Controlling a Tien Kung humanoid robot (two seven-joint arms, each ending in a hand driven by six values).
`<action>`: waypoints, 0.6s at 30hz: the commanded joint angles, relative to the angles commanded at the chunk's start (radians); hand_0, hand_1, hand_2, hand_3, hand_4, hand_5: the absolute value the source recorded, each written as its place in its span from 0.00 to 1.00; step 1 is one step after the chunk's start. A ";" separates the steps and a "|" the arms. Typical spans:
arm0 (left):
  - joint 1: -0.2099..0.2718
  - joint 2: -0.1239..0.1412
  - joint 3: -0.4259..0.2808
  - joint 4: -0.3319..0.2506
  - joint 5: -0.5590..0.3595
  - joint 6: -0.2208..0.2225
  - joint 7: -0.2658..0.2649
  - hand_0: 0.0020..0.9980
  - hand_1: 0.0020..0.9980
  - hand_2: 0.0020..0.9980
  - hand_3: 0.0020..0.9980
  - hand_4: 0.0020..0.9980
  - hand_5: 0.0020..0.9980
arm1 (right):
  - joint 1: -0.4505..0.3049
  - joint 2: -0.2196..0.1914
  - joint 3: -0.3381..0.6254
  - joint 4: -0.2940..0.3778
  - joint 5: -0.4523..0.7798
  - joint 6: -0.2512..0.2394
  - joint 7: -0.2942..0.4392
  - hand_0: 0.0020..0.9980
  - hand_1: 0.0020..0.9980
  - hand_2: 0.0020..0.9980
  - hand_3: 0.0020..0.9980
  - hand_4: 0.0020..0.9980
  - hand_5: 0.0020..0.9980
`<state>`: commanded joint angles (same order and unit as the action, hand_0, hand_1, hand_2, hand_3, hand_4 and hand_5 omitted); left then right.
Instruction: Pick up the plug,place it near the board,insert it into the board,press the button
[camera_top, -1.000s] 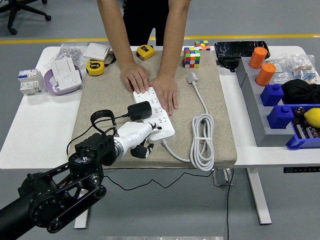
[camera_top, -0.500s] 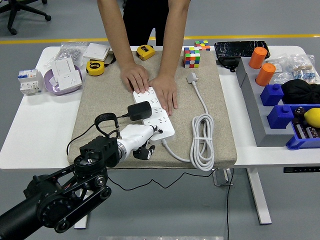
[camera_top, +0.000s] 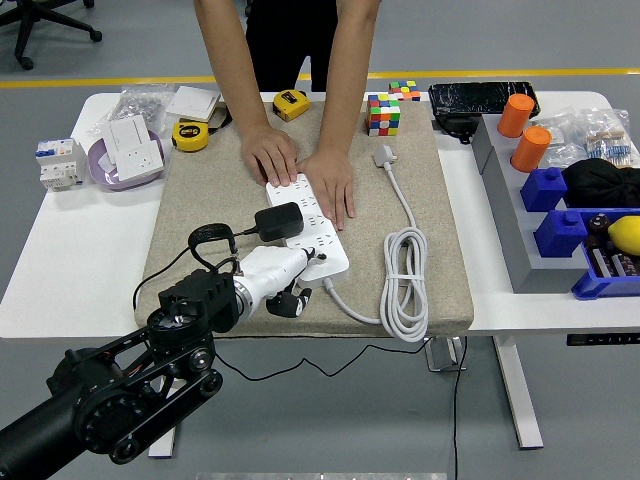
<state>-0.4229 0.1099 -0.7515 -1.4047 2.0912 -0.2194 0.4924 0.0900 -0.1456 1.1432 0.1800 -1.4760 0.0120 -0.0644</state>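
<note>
The plug (camera_top: 279, 221), a black adapter block, sits seated on the white power strip (camera_top: 308, 228) near its left edge, with its black cable (camera_top: 205, 240) looping off toward 8 o'clock. From my seat I see the left hand (camera_top: 283, 281) reaching in from 7 o'clock, its white shell lying over the strip's near end, just below the plug. One fingertip seems to touch the strip near its near corner, while the other dark fingers (camera_top: 285, 303) curl underneath toward the beige mat (camera_top: 199, 200); I cannot tell whether the hand is clenched or loose, and it grasps nothing I can make out. At 12 o'clock a person stands and presses both hands (camera_top: 300, 170) flat on the strip's far half. The strip's white cord (camera_top: 405, 285) lies coiled at 3 o'clock of it.
</note>
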 joint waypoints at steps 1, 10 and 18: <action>0.000 0.000 0.000 0.001 0.000 0.000 0.000 0.10 0.05 0.16 0.92 0.43 0.11 | 0.000 0.000 0.000 0.000 0.000 0.000 0.000 0.80 0.72 0.69 0.61 0.89 0.57; -0.005 0.001 0.002 0.014 0.004 -0.016 0.006 0.11 0.05 0.16 0.92 0.43 0.11 | 0.004 -0.001 0.007 0.000 -0.003 0.000 -0.001 0.80 0.72 0.69 0.61 0.89 0.57; -0.014 0.007 0.005 0.015 -0.005 -0.072 0.027 0.11 0.05 0.16 0.90 0.43 0.10 | 0.005 0.000 0.009 0.000 -0.004 0.000 -0.001 0.80 0.72 0.69 0.61 0.89 0.57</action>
<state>-0.4372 0.1169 -0.7468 -1.3898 2.0861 -0.2913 0.5190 0.0949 -0.1454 1.1524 0.1800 -1.4796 0.0118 -0.0657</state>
